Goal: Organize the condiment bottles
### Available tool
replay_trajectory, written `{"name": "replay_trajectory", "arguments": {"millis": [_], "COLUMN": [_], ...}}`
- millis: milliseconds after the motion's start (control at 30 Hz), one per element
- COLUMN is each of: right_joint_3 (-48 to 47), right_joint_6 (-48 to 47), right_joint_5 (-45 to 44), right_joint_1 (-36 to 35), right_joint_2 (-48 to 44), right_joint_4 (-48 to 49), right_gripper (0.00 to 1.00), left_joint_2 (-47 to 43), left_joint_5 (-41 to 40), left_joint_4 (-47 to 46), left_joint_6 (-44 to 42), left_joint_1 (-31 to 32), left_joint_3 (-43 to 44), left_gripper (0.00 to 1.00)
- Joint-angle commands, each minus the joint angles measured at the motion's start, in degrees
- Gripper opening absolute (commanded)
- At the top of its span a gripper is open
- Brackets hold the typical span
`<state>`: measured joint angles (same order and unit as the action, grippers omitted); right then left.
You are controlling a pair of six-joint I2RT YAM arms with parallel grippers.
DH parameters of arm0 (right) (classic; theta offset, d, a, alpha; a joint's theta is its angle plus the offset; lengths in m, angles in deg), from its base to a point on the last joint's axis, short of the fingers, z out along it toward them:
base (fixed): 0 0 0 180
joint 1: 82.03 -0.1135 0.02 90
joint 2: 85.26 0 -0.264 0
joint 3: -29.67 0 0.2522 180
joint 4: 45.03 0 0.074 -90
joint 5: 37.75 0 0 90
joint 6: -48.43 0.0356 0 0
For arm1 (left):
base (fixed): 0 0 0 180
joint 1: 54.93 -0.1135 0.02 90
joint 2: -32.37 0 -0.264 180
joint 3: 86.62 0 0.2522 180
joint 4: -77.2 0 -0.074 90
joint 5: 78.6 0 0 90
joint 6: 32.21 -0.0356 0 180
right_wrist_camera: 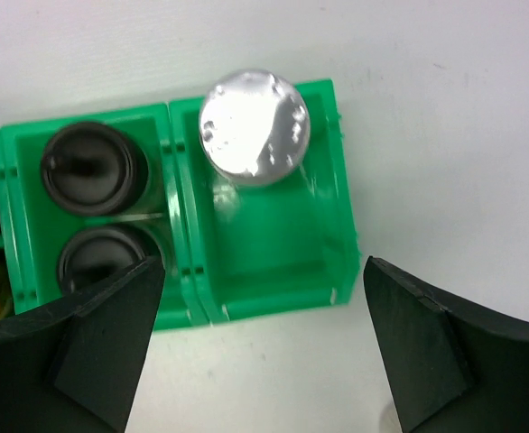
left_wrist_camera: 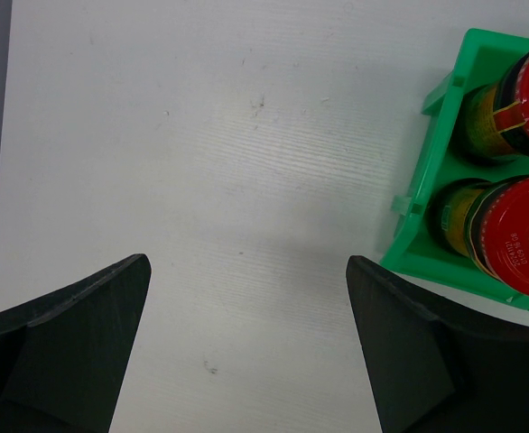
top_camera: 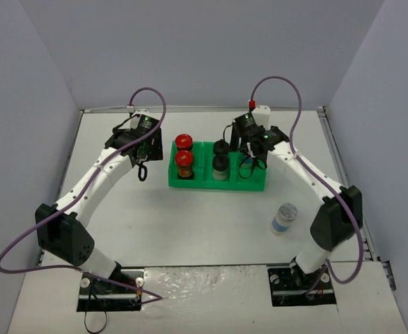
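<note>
Sorting by cap colour, the green three-bay tray (top_camera: 190,184) holds two red-capped brown jars (top_camera: 184,161), two black-capped pale jars (right_wrist_camera: 93,167) and one silver-capped clear jar (right_wrist_camera: 255,126). This leaves a free slot for the second silver-capped jar (top_camera: 285,218), which stands apart on the white bench (top_camera: 190,226). The right hand (right_wrist_camera: 260,271), above that slot, and the left hand (left_wrist_camera: 246,271) are both released and empty.

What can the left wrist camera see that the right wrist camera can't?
Only the left wrist camera clearly shows the two red-capped jars, standing together in one tray compartment. Only the right wrist camera shows the two black-capped jars sharing a compartment and the silver-capped jar alone in the end one. Both show the green tray, the white table and an open, empty claw: the left claw in one, the right claw in the other.
</note>
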<state>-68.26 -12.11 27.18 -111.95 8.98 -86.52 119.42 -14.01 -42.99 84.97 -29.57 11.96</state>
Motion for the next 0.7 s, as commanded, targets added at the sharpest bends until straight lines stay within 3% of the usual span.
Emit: {"name": "replay_trajectory", "arguments": {"millis": [0, 333, 667], "right_joint_3": [3.89, 14.6, 23.71], "right_joint_6": [3.29, 14.17, 22.63], "right_joint_5": [-4.25, -5.77, -2.89], "right_joint_1": [-1.33, -0.92, -1.17], "right_joint_2": [-10.74, -24.74, -31.48], "right_joint_4": [-9.17, -23.71, -27.29], "right_gripper": [0.89, 0.9, 0.9], "left_joint_2": [-3.91, -4.43, -4.68], "left_joint_5": [-1.05, -0.25, 0.46], "left_joint_4": [-1.33, -1.84, -1.9], "left_joint_6": [-0.31, -0.29, -0.65], "left_joint_1": [-0.32, -0.32, -0.4], "left_joint_3": [1.29, 0.96, 0.7], "left_gripper": [0.88, 0.88, 0.88]}}
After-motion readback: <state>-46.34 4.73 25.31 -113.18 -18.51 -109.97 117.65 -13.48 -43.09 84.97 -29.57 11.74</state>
